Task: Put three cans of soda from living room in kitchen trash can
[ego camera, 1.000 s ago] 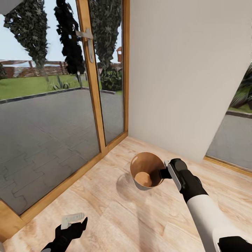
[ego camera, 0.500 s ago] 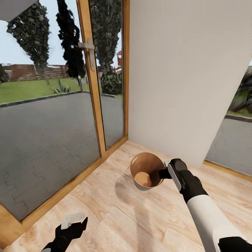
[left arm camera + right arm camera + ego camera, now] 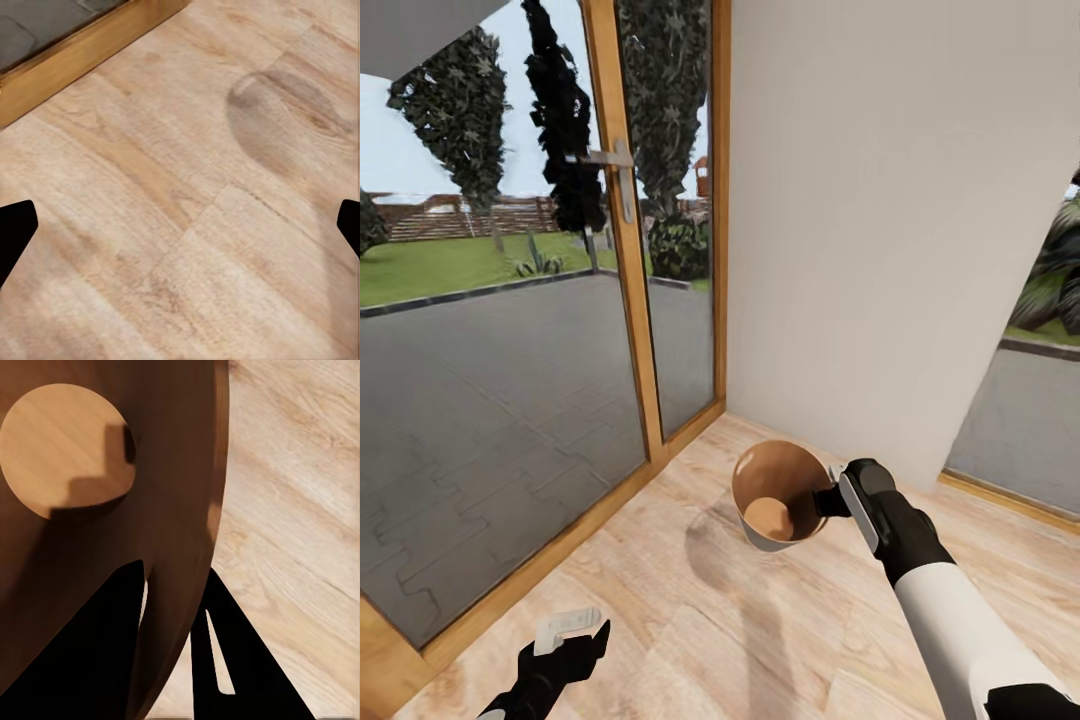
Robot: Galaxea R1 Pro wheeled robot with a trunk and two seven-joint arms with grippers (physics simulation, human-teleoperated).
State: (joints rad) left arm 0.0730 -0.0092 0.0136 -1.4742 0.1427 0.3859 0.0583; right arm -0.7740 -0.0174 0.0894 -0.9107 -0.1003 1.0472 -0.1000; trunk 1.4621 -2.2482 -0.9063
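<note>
Left gripper point(image 3: 572, 640) is hanging low over the floor point(image 3: 690, 640), nearest the robot's body; its fingers are standing wide apart with nothing between them. In the left wrist view only the two dark fingertips point(image 3: 15, 236) are showing at opposite edges, with bare planks point(image 3: 180, 195) between and a soft oval shadow point(image 3: 289, 124) lying further out on the wood.

Right gripper point(image 3: 830, 499) is reaching forward and is clamping the rim of the bin point(image 3: 780, 535). In the right wrist view the two fingers point(image 3: 101, 652) are straddling the bin wall point(image 3: 176, 577), one inside and one outside, pinching it. The bin is being held off the floor, tilted slightly, its mouth facing up toward the head camera. Orange-brown interior and round base point(image 3: 64, 454) are visible; no contents inside. Its shadow point(image 3: 712, 545) is falling on the planks just to the robot's left of it.

Beyond the bin, a white wall point(image 3: 890, 220) is meeting a wood-framed glass door point(image 3: 622, 230) at a corner. A metal handle point(image 3: 610, 165) is sitting on the frame. Through the glass, grey paving point(image 3: 490, 390), grass and dark trees point(image 3: 565, 110) are showing. A second glazed opening point(image 3: 1025, 400) is lying to the right of the wall.
</note>
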